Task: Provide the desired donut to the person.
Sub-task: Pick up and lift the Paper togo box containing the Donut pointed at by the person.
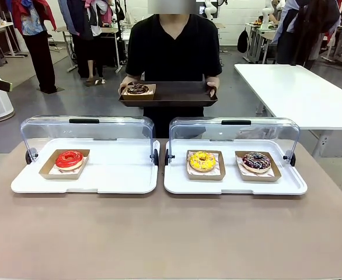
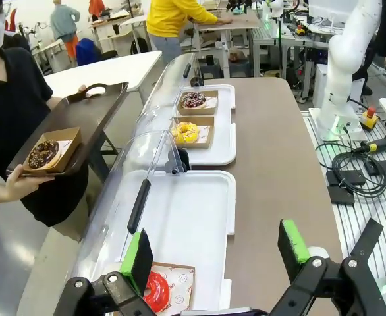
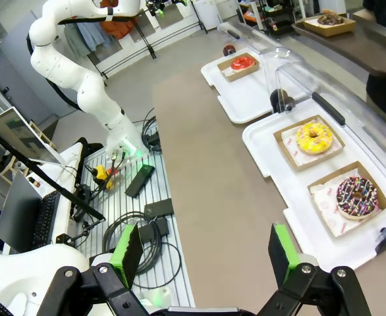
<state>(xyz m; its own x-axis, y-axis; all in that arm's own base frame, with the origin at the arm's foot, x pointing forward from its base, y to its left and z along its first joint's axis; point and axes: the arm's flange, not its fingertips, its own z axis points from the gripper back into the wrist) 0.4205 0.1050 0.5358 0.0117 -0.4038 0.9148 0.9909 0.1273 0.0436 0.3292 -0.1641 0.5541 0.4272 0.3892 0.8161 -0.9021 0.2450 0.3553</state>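
The person (image 1: pixel 171 46) stands at the far side of the desk (image 1: pixel 171 233), holding a dark serving tray (image 1: pixel 182 94) level by both ends. A chocolate donut (image 1: pixel 138 88) in a cardboard holder sits on the tray's left end. The rest of the tray is bare. On the desk are two white display trays with their clear lids swung up towards the far side. The left display tray (image 1: pixel 118 175) holds a red donut (image 1: pixel 69 158) near its left end. The right display tray (image 1: pixel 229 184) holds a yellow donut (image 1: pixel 202 161) and, just to its right, a dark sprinkled donut (image 1: pixel 256 161). The left gripper (image 2: pixel 216 249) hangs above the near left part of the desk, over the red donut's end of its tray. Its jaws are spread wide with nothing between them. The right gripper (image 3: pixel 205 251) hangs over the near right part of the desk, short of the right display tray, with its jaws likewise wide apart and empty. With one donut on the person's tray and both lids up, a handover looks done, or at least one item has been delivered. I cannot tell whether that donut is the desired one or whether another is wanted, since the person makes no pointing sign. If more is wanted, a pick from the display trays has not yet begun.
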